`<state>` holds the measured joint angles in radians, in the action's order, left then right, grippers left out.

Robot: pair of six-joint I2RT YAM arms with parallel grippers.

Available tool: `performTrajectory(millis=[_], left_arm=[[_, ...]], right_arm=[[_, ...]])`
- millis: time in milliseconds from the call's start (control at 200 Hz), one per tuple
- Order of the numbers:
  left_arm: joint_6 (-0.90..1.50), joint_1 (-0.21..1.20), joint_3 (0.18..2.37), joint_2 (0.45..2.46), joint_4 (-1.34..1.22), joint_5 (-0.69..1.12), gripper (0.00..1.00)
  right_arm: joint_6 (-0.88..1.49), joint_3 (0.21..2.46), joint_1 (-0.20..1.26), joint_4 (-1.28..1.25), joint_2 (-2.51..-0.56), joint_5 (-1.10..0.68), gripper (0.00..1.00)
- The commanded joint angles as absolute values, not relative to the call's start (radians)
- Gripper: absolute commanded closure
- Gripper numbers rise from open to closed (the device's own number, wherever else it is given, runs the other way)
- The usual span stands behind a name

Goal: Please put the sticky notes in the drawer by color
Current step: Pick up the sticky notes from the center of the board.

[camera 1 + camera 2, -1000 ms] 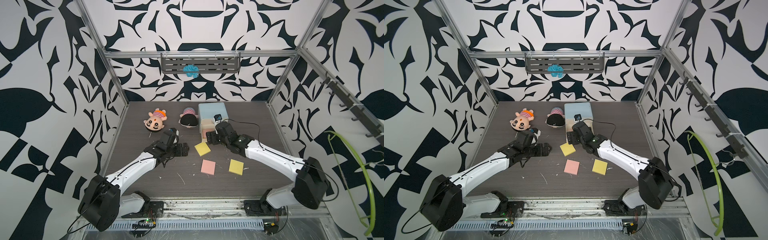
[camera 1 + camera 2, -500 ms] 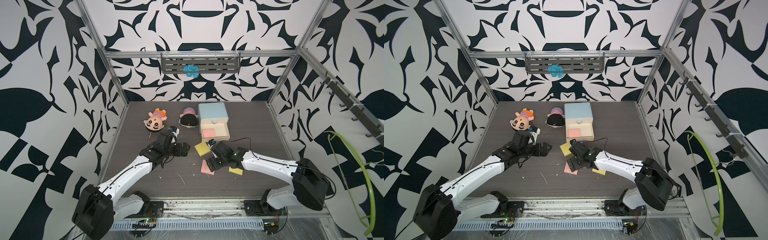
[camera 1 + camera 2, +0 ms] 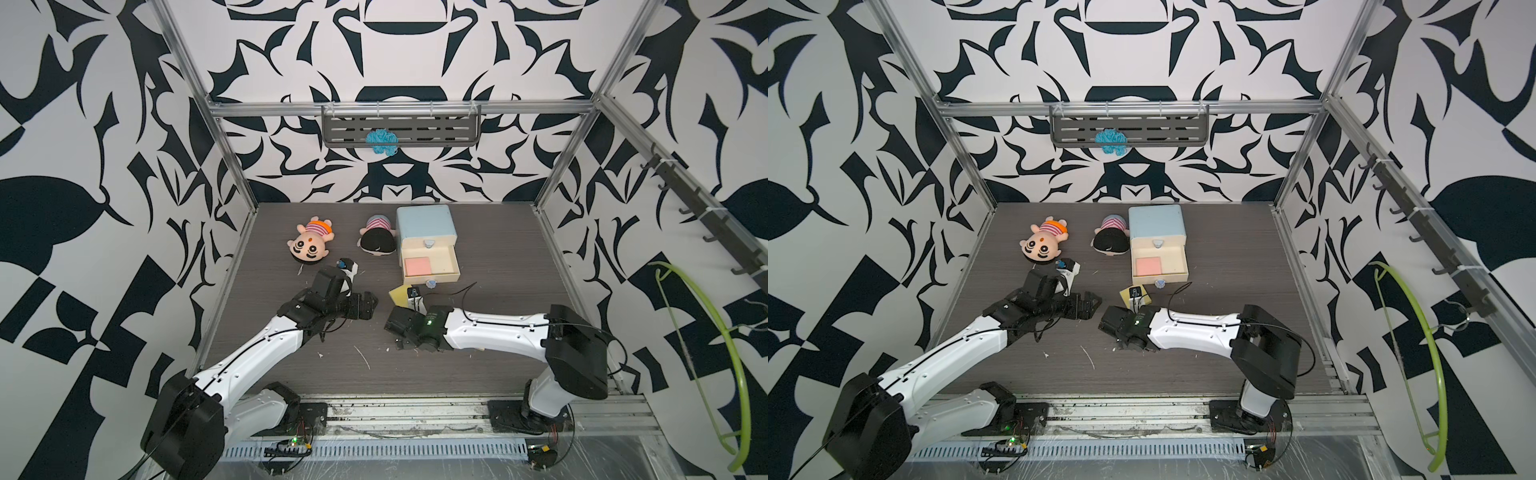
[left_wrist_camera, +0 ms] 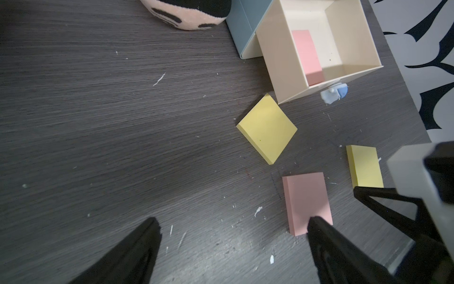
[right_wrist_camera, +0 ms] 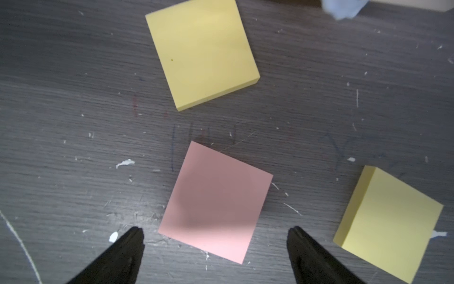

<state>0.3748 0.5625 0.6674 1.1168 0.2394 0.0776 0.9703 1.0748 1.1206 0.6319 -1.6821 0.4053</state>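
The drawer (image 3: 423,222) has a tray pulled open, stored pink pad (image 3: 417,266) inside. My right gripper (image 5: 216,231), jaws wide and empty, hangs straight over the loose pink pad (image 5: 216,199), which lies skewed between the fingers. My left gripper (image 4: 233,221), also open, sits off to its side.

Not a word, number or brand can be read anywhere that I can see. The closest thing to writing is a faint blue and red pen scrawl (image 5: 172,147) on the dark tabletop (image 5: 73,98). It sits just ahead of the jaws of the right gripper (image 5: 215,229), between the pink pad (image 5: 216,201) lying at the jaw tips and the yellow pad (image 5: 201,51) beyond it. The strokes make no letters I can tell.
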Motion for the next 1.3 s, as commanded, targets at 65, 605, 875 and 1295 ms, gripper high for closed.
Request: performTrajectory(millis=[65, 605, 875, 1295], left_arm=[[0.357, 0.565, 0.636, 1.080, 0.238, 0.099, 0.01], [0.357, 0.564, 0.634, 1.055, 0.270, 0.091, 0.01], [0.362, 0.565, 0.644, 1.071, 0.269, 0.095, 0.01], [0.364, 0.565, 0.663, 1.097, 0.274, 0.100, 0.01]], right_arm=[[1.058, 1.094, 1.117, 0.633, -1.713, 0.422, 0.03], [1.080, 1.070, 1.093, 0.545, -1.816, 0.353, 0.02], [1.075, 1.048, 1.085, 0.531, -1.825, 0.357, 0.06], [1.044, 1.057, 1.081, 0.523, -1.841, 0.352, 0.18]])
